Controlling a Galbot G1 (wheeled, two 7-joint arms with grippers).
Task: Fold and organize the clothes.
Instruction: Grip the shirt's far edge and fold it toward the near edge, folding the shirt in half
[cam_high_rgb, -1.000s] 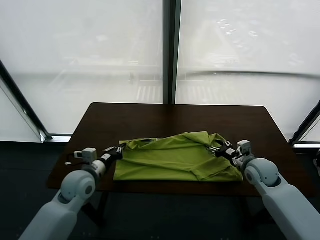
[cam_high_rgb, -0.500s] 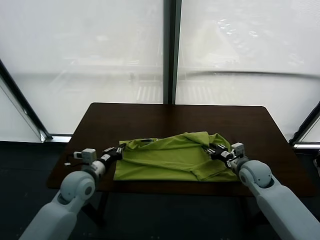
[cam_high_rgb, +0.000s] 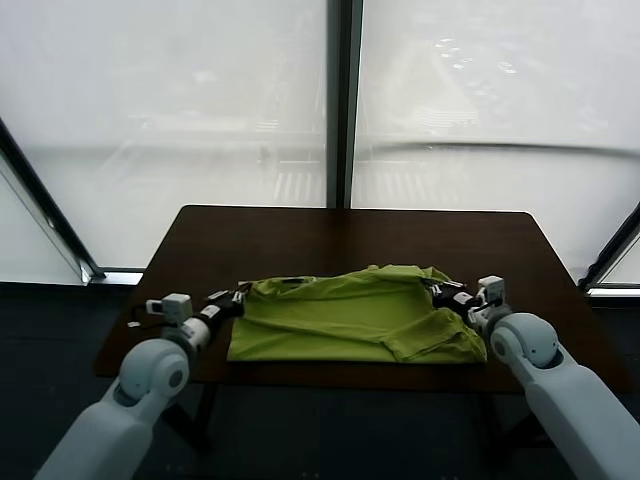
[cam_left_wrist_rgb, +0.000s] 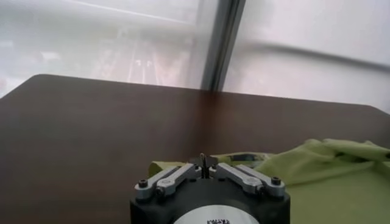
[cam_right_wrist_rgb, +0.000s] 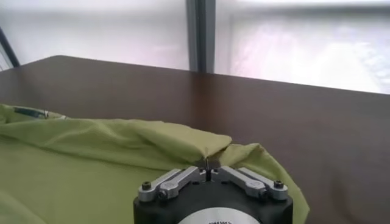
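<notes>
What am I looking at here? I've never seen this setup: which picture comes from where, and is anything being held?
It is a two-armed robot at a dark wooden table by a window. The wide picture comes from a camera on its head; the other two from cameras on its wrists. A lime-green T-shirt lies on the table. The left gripper pinches the shirt's left edge, near the collar. The right gripper has its fingers shut on a fold at the shirt's right edge.

Lime-green T-shirt (cam_high_rgb: 340, 318) lies rumpled, seemingly partly folded, across table's near half.
</notes>
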